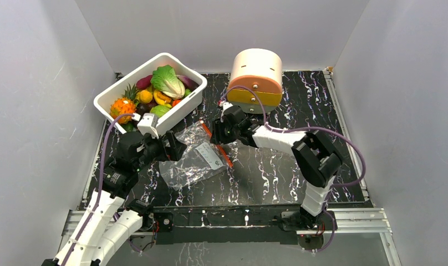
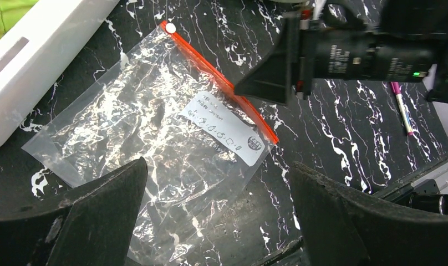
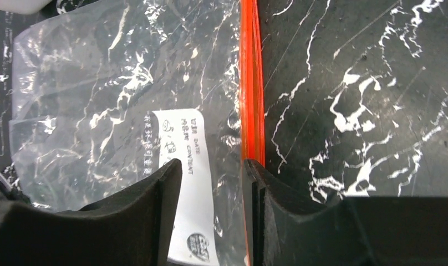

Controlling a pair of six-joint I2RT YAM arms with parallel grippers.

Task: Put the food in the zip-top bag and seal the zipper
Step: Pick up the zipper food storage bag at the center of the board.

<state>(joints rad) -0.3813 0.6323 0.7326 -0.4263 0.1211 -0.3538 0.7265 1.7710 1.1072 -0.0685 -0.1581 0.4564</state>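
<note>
Top view: black marbled bench (image 1: 277,172), white walls (image 1: 210,27); white tub (image 1: 117,95) at far-left corner, holding the food (image 1: 167,80); round drawer box (image 1: 256,76) at far edge; zip-top bag (image 1: 191,160) flat, mid-bench.
Left wrist: left gripper (image 2: 217,172) spread wide above bag.
Right wrist: right gripper (image 3: 212,166) jaws narrowed yet apart at the zipper (image 3: 251,83).

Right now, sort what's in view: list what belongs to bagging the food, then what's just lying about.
For the job: toy food, in the white tub; clear bag; its orange zipper.
Lying about: round cream-and-orange box; pink pen.
</note>
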